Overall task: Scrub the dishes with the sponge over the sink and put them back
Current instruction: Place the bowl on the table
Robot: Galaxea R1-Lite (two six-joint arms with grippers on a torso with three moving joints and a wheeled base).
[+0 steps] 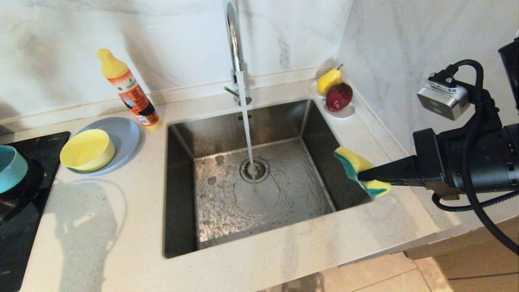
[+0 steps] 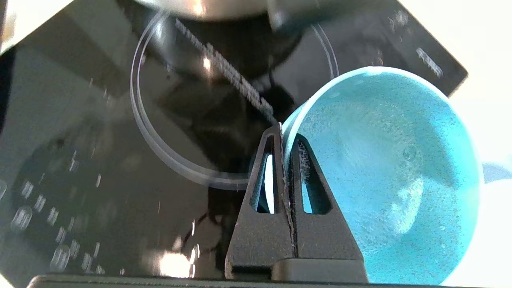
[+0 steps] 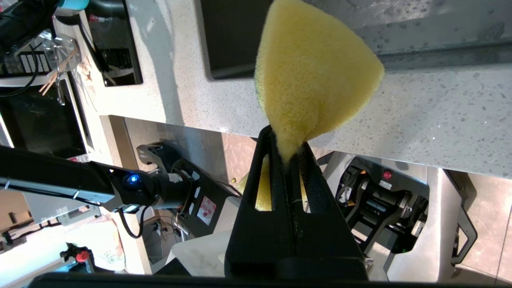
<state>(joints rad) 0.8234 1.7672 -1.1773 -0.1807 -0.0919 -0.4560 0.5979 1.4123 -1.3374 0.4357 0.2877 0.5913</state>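
The teal bowl has been scrubbed. At nine o'clock the teal bowl (image 2: 384, 176) is pinched by the rim in the left gripper (image 2: 285, 132) above the cooktop (image 2: 100, 160); at three o'clock the sponge (image 1: 361, 171) is clamped in the right gripper (image 1: 361, 175) at the sink (image 1: 178, 194) edge.

The right arm reaches in level from the right side, its right gripper (image 1: 361, 175) clamped tight on the sponge (image 1: 357, 166). The left gripper (image 2: 282, 132) — seen only in its wrist view — is pinched closed on the teal-blue bowl's (image 2: 384, 168) rim.
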